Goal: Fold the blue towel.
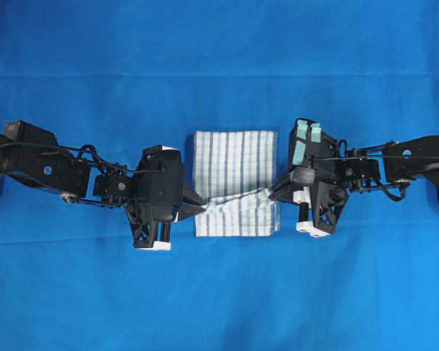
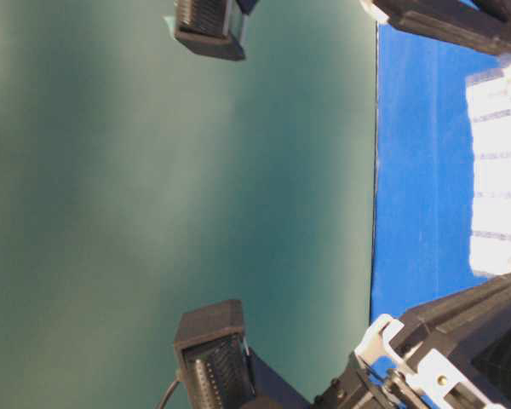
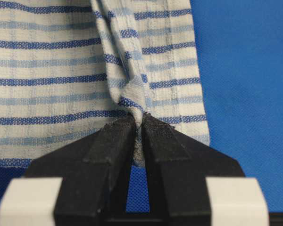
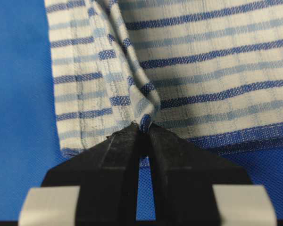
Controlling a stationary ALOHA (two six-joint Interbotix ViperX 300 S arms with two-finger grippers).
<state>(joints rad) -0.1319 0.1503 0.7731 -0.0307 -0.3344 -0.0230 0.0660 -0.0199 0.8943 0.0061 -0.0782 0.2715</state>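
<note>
The blue towel [image 1: 235, 182], white with thin blue stripes, lies folded in the middle of the table. Its near part is drawn up into a taut ridge between my two grippers. My left gripper [image 1: 196, 210] is shut on the towel's left edge; in the left wrist view a twisted pinch of towel [image 3: 132, 70] runs into the gripper [image 3: 138, 123]. My right gripper [image 1: 273, 193] is shut on the right edge. In the right wrist view the towel [image 4: 188, 70] bunches into a fold where the gripper [image 4: 144, 128] holds it.
A plain blue tablecloth [image 1: 219, 73] covers the whole table around the towel. The table-level view is turned sideways and shows a green wall [image 2: 153, 187], parts of both arms and a strip of the towel [image 2: 499, 170].
</note>
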